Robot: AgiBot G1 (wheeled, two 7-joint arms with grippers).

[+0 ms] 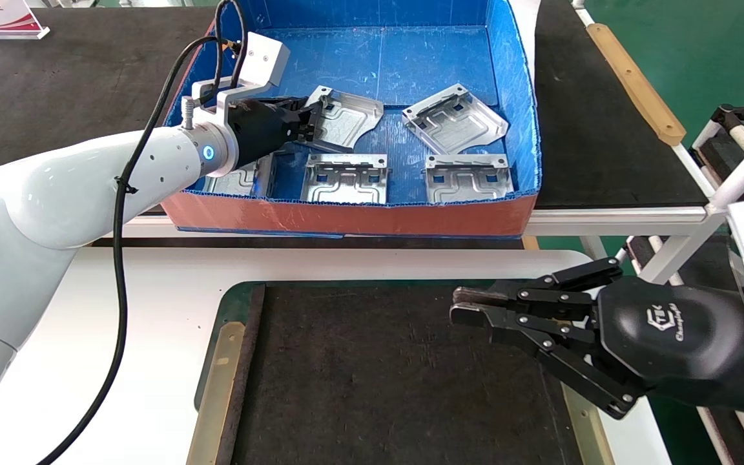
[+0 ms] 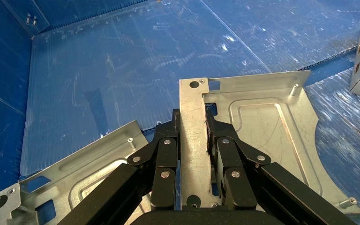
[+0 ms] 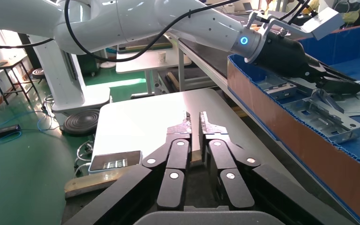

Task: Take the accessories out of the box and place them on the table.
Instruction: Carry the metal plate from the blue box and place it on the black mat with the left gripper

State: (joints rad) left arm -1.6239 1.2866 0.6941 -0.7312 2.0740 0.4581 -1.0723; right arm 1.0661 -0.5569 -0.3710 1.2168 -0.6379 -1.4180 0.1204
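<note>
My left gripper (image 1: 310, 120) reaches into the box (image 1: 346, 218), blue inside and orange-red outside. It is shut on the bent flange of a silvery plate (image 1: 349, 118) low over the box floor. The left wrist view shows the flange (image 2: 193, 140) clamped between the fingers (image 2: 168, 140). Several more plates lie in the box: one at the back right (image 1: 454, 120), two along the front wall (image 1: 346, 181) (image 1: 470, 178), and one partly hidden under my left arm (image 1: 237, 182). My right gripper (image 1: 465, 307) hangs shut and empty above the table's dark mat (image 1: 378, 374).
The white table (image 1: 172, 290) with green border and a brass-coloured strip (image 1: 214, 394) lies in front of the box. The box stands on a black-topped bench (image 1: 88, 71). A white pipe frame (image 1: 733, 174) stands at the right. The left arm's black cable (image 1: 119, 271) hangs over the table's left part.
</note>
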